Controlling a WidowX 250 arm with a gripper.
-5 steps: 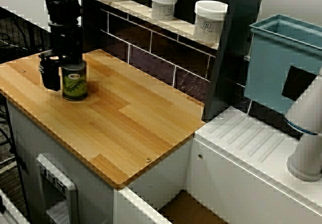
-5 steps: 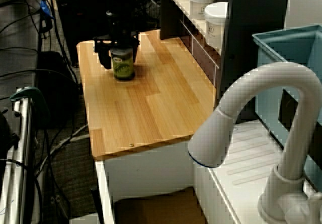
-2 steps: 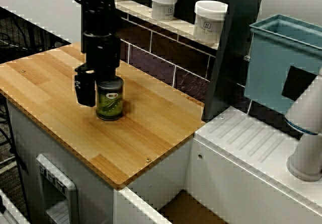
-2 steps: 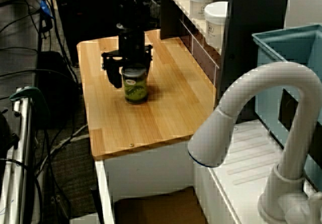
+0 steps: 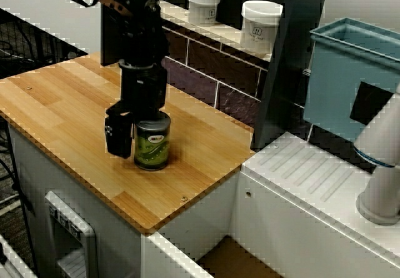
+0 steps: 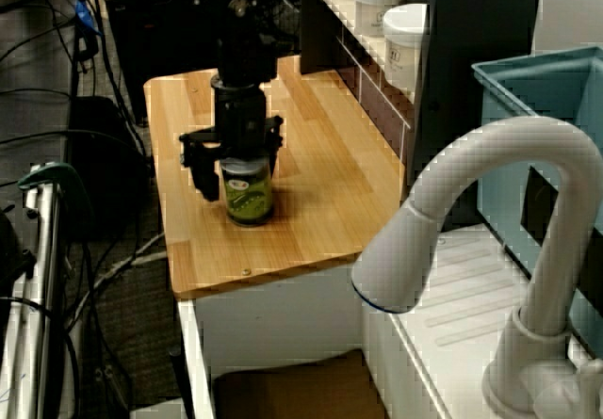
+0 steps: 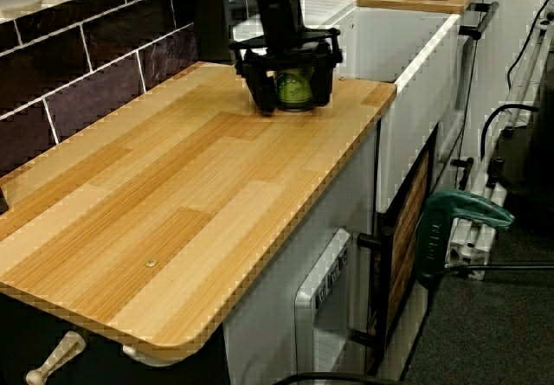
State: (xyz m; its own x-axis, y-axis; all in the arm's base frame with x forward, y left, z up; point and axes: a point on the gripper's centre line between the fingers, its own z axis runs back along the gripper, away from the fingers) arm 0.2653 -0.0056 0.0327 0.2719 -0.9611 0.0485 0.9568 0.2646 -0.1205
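Note:
A green-labelled can (image 5: 152, 147) stands upright on the wooden counter (image 5: 69, 112), toward its right end. My black gripper (image 5: 145, 139) comes down from above and is open around the can, with one finger (image 5: 119, 137) on its left side. In the view past the faucet, the fingers (image 6: 201, 165) straddle the can (image 6: 249, 195), which rests on the counter (image 6: 316, 184). In the view along the counter, the open gripper (image 7: 294, 80) surrounds the can (image 7: 296, 89) at the far end of the wood (image 7: 173, 186).
Two white jars (image 5: 261, 25) (image 5: 204, 4) sit on a shelf above the dark tiled wall. To the right are a white ribbed drainboard (image 5: 312, 178), a teal bin (image 5: 350, 78) and a white faucet (image 6: 471, 249). Cables and a green clamp (image 7: 454, 221) lie beside the counter.
The gripper has slid the can along the counter toward its right end, staying open around it throughout.

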